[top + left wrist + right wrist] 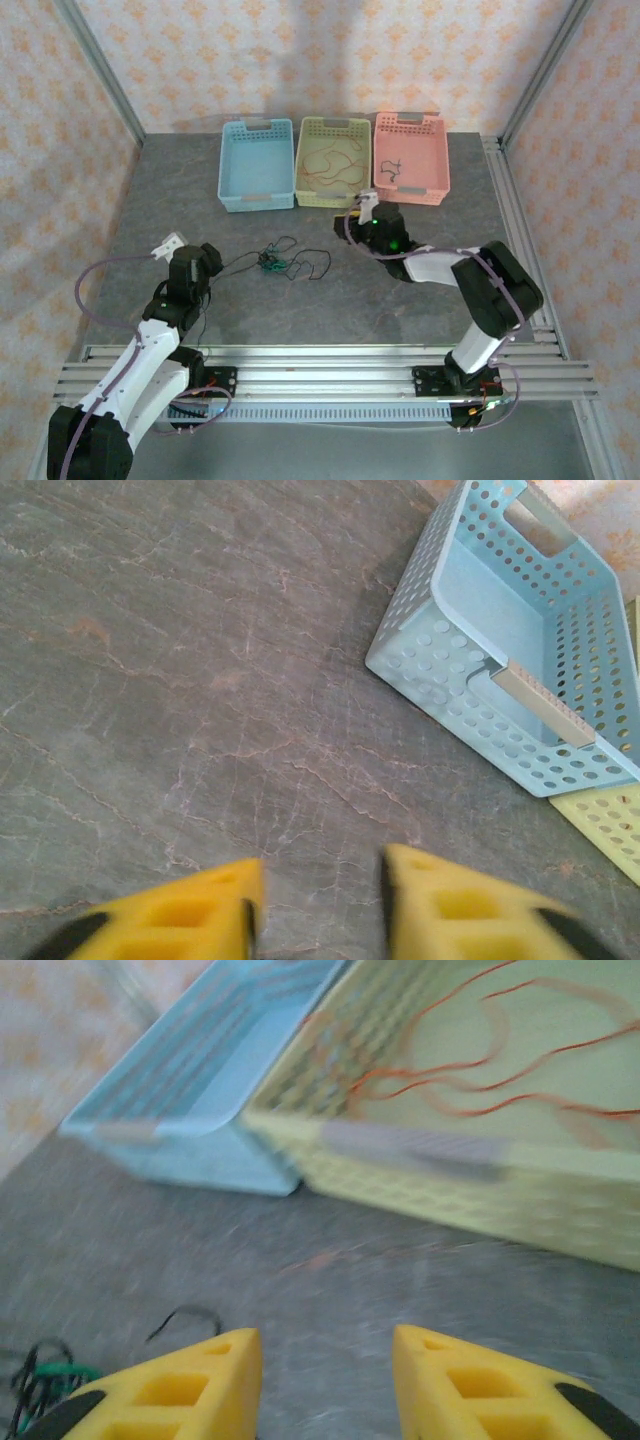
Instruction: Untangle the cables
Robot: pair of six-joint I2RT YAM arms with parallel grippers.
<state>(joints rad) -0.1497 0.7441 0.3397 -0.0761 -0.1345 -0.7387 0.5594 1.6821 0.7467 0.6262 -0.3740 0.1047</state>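
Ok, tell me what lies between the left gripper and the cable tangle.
In the top view, bare table, crossed by two dark strands trailing from the cable tangle toward the left gripper.

Peach floral wallpaper (pixel 350 60), grey, maybe stone, tabletop (pixel 330 300), alu frame (pixel 100 70).

Showing matt grey, stone-veined, on the table (pixel 150 680). Reading as smooth perforated plastic, faintly glossy, in the yellow basket (pixel 450 1190) and the blue basket (pixel 440 650) beside it (same moulding). Lying inside the yellow basket, a thin, smooth-coated orange-red cable (pixel 440 1065). Gleaming as brushed metal, rails (pixel 330 365) well nearward of the yellow basket.
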